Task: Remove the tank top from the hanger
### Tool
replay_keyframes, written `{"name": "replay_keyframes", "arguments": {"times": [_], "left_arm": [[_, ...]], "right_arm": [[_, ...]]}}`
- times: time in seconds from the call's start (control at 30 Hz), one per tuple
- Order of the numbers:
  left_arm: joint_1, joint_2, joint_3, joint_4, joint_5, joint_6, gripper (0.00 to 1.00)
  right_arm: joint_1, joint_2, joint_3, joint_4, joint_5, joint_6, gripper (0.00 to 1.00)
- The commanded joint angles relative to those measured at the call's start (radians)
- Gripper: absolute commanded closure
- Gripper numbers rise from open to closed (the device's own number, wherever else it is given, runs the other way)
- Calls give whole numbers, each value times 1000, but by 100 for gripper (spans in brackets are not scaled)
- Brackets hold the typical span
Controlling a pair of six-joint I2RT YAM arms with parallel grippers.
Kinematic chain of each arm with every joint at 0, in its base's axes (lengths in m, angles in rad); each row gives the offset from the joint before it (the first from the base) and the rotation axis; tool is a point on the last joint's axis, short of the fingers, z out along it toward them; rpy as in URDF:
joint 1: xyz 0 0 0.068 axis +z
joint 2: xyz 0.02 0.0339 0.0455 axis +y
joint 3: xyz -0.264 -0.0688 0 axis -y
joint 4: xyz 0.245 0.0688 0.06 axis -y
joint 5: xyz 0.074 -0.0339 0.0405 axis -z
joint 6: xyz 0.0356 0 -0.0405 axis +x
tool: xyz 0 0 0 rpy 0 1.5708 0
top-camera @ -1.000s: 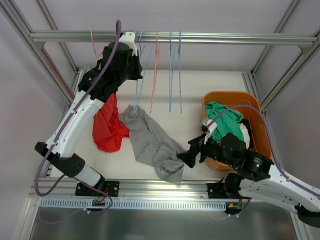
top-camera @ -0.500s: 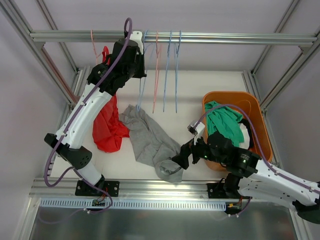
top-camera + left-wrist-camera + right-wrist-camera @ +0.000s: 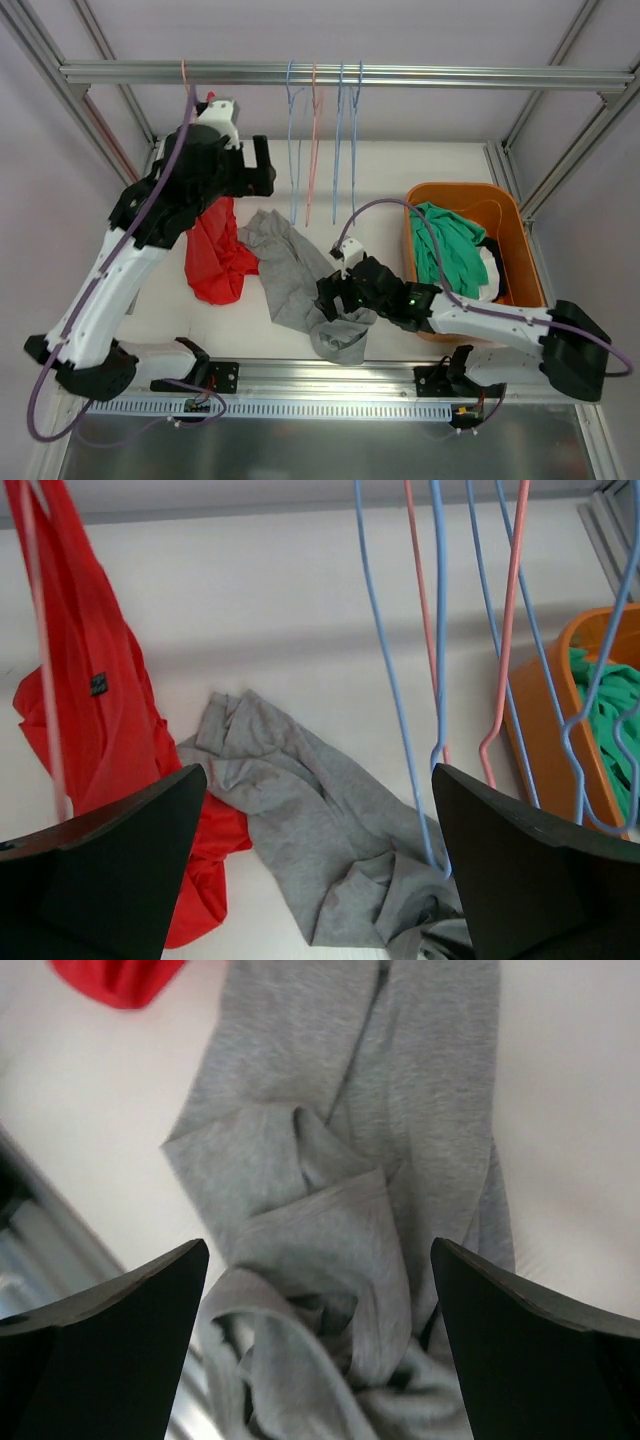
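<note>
Left of left gripper [image 3: 318, 810]: red tank top [image 3: 95, 730] hanging.

Right claw [image 3: 325, 296] hangs just above the grey top [image 3: 285, 265], red top [image 3: 213, 258] off to its left. Left claw [image 3: 265, 166] sits high, hangers [image 3: 292, 150] just to its right.

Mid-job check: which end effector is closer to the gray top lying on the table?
Right. The right end effector hangs open just above the gray top's bunched near end. The left end effector is up by the hangers, beside the red top, farther back.
</note>
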Motion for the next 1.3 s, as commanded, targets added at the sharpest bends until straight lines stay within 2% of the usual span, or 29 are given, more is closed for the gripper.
{"name": "replay_keyframes", "arguments": {"times": [0.0,0.03,0.13,0.2,0.47,0.53,0.57,0.6,0.67,0.7,0.73,0.77,0.9,1.07,1.27], "left_arm": [[-2,-176,-108,-2,-35,-38,1],[-3,-260,-178,-2,-44,-54,1],[-2,-421,-304,-4,-76,-71,1],[-3,-520,-354,-11,-68,-67,1],[-3,-710,-544,-71,-110,-41,1],[-3,-735,-592,-70,-133,-25,1],[-3,-744,-606,-68,-139,-21,1],[-3,-759,-621,-68,-143,-16,1],[-3,-775,-664,-60,-195,-25,1],[-2,-793,-694,-57,-214,-33,1],[-2,-801,-707,-53,-254,-39,1],[-2,-810,-718,-50,-275,-48,1],[-3,-859,-754,-39,-326,-119,1],[-3,-905,-806,13,-279,-101,1],[-2,-957,-851,32,-283,-79,1]], "right_arm": [[6,147,44,218,152,32,0],[9,231,64,241,166,29,1],[24,351,138,274,216,-23,0],[26,455,181,283,245,-33,1],[63,673,197,283,333,56,2],[75,696,184,286,342,84,13],[93,696,160,297,368,91,27],[106,680,140,310,386,96,52],[142,629,56,384,397,79,67],[156,593,19,422,396,64,79],[168,510,-15,479,399,58,86],[182,464,-40,485,406,53,100],[210,214,-147,484,410,21,100],[219,-169,-164,282,425,23,100],[225,-542,-153,26,489,-39,100]]}}
